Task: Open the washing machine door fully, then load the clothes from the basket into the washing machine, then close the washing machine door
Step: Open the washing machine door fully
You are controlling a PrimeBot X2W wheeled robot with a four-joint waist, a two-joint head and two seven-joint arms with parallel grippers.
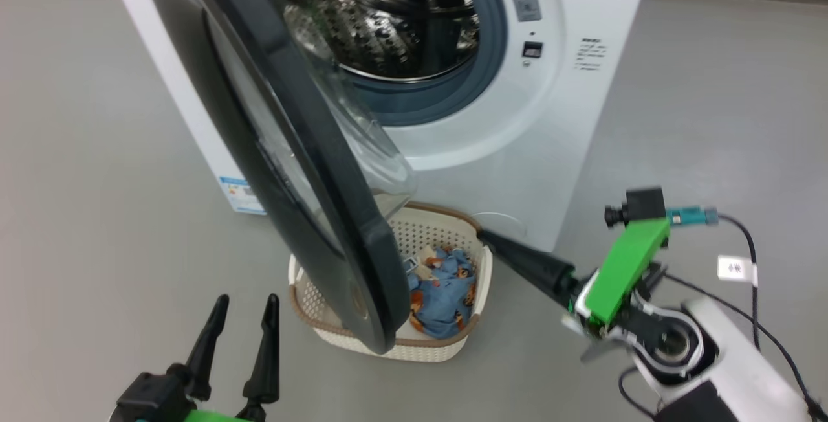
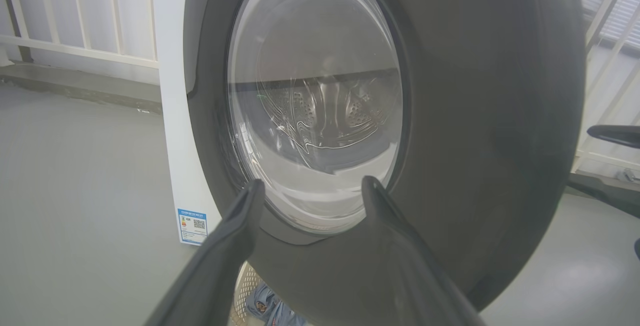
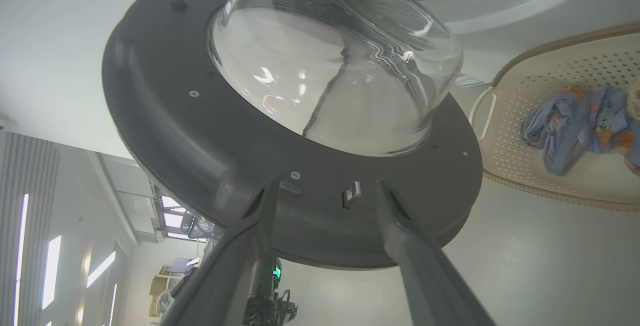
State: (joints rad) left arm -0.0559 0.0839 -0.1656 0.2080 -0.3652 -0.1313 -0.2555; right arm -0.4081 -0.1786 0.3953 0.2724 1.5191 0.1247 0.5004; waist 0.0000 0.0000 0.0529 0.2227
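Note:
The washing machine [image 1: 556, 118] stands at the top of the head view with its steel drum [image 1: 381, 14] exposed. The washing machine door [image 1: 304, 169] is swung partway out, edge-on towards me, over the basket [image 1: 388, 344]. The clothes [image 1: 443, 296], blue with orange bears, lie in the basket. My left gripper [image 1: 242, 322] is open at the lower left, apart from the door's outer face [image 2: 475, 116]. My right gripper [image 1: 495, 241] points at the basket's right rim. In the right wrist view it [image 3: 324, 191] is open with nothing between its fingers, just short of the door's inner rim [image 3: 200, 131].
Grey floor surrounds the machine on both sides. A blue label [image 1: 240, 195] marks the washer's lower left corner. White railings [image 2: 75, 41] run behind the machine. The basket [image 3: 550, 81] and clothes [image 3: 575, 126] sit right of the door in the right wrist view.

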